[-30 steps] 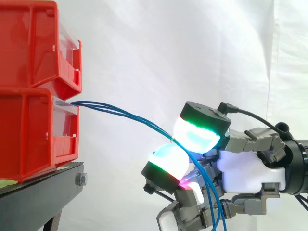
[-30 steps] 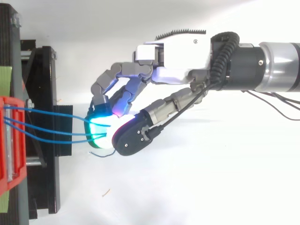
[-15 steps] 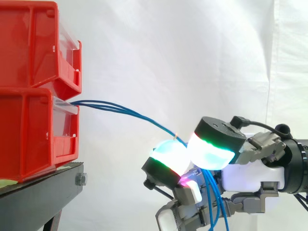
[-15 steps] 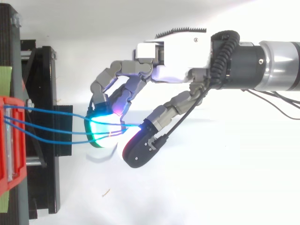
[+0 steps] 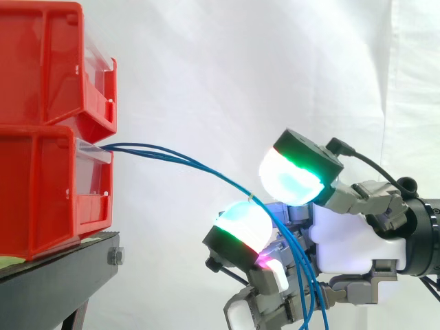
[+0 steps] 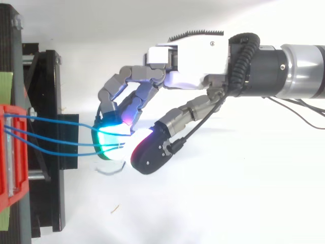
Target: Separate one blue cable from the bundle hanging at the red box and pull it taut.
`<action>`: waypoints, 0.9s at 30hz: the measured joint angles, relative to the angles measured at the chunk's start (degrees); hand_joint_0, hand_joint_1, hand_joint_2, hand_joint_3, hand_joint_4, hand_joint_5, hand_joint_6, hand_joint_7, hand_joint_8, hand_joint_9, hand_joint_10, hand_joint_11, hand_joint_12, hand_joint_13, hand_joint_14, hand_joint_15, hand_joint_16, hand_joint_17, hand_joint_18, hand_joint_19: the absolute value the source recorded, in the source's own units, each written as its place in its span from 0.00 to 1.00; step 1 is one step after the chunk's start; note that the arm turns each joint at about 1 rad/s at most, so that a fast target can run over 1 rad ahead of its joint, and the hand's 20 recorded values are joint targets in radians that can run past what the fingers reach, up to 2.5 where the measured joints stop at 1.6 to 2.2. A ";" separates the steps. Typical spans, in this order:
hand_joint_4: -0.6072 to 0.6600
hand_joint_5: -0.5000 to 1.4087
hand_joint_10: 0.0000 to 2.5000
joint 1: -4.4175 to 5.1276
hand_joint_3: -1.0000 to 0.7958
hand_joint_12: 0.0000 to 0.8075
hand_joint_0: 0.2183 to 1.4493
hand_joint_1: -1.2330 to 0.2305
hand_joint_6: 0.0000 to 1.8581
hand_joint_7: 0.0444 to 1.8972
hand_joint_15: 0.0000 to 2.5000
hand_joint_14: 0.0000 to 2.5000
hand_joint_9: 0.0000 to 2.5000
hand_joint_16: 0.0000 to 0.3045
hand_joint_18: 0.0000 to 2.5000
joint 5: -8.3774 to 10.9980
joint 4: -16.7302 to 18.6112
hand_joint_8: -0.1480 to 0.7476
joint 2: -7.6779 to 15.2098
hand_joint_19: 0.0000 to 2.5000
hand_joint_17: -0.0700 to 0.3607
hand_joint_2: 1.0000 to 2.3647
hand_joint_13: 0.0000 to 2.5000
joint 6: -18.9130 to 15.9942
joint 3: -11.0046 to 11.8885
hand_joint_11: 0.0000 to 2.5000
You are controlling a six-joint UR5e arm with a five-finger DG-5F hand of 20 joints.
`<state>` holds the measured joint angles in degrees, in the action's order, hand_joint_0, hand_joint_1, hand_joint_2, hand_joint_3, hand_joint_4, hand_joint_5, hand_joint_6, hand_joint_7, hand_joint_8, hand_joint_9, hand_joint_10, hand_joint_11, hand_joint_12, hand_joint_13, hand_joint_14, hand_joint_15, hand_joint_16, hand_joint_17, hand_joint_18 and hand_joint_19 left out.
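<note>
Three blue cables [image 5: 179, 161] leave the lower red box [image 5: 41, 192] and slope down to the right as a loose bundle. They lie across a glowing fingertip pad [image 5: 242, 223] of my hand [image 5: 344, 240], then drop in front of the palm. The thumb pad [image 5: 292, 177] is lifted above the cables, with a gap between it and the finger pad. In the top view the cables [image 6: 61, 136] fan out from the red box [image 6: 10, 152] and meet at the green-lit fingertip [image 6: 107, 141]. The thumb [image 6: 150, 151] stands off to the right of it. No cable is pinched.
A second red box [image 5: 48, 62] is stacked on the lower one. Both rest on a black stand [image 5: 62, 275] at the left, and a white curtain hangs behind. The arm [image 6: 284, 71] comes in from the right.
A second ago the thumb pad was pressed close to the finger pad over the cables. It slid off to the right, then lifted clear. The cables stay draped over the fingertip.
</note>
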<state>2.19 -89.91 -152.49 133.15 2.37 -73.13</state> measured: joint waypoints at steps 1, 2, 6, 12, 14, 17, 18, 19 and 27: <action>0.55 0.18 0.01 -0.01 0.28 0.37 0.26 0.46 0.46 0.51 0.16 0.01 0.40 0.09 0.25 0.00 0.00 0.50 0.00 0.11 0.30 0.00 0.32 0.00 0.00 0.35; 0.54 0.18 0.01 -0.02 0.28 0.36 0.29 0.46 0.46 0.53 0.16 0.01 0.40 0.08 0.24 0.00 0.00 0.49 0.00 0.12 0.30 0.00 0.32 0.00 0.00 0.35; 0.50 0.18 0.01 -0.05 0.41 0.38 0.30 0.35 0.47 0.58 0.16 0.01 0.40 0.09 0.25 0.00 0.00 0.52 0.00 0.11 0.31 0.01 0.32 0.00 0.00 0.35; 0.44 0.17 0.01 -0.07 0.47 0.38 0.33 0.28 0.49 0.59 0.16 0.01 0.39 0.09 0.25 0.00 0.00 0.51 0.00 0.12 0.31 0.01 0.32 0.00 0.00 0.36; 0.43 0.17 0.01 -0.08 0.46 0.37 0.34 0.26 0.49 0.59 0.16 0.01 0.38 0.09 0.24 0.00 0.00 0.50 0.00 0.12 0.30 0.01 0.31 0.00 0.00 0.35; 0.41 0.17 0.01 -0.08 0.39 0.37 0.40 0.22 0.50 0.60 0.15 0.01 0.38 0.09 0.25 0.05 0.10 0.49 0.00 0.11 0.30 0.01 0.31 0.00 0.00 0.36; 0.41 0.17 0.01 -0.08 0.36 0.37 0.41 0.22 0.50 0.59 0.15 0.01 0.38 0.09 0.25 0.06 0.14 0.49 0.00 0.11 0.30 0.01 0.31 0.00 0.00 0.36; 0.41 0.17 0.01 -0.08 0.34 0.36 0.42 0.22 0.50 0.58 0.15 0.01 0.38 0.09 0.25 0.07 0.15 0.49 0.00 0.11 0.30 0.01 0.31 0.00 0.00 0.35; 0.47 0.17 0.01 -0.08 0.28 0.36 0.39 0.22 0.49 0.57 0.16 0.01 0.39 0.08 0.26 0.01 0.19 0.48 0.01 0.11 0.30 0.00 0.32 0.64 0.00 0.36</action>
<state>2.11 -89.91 -152.30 133.16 3.01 -73.13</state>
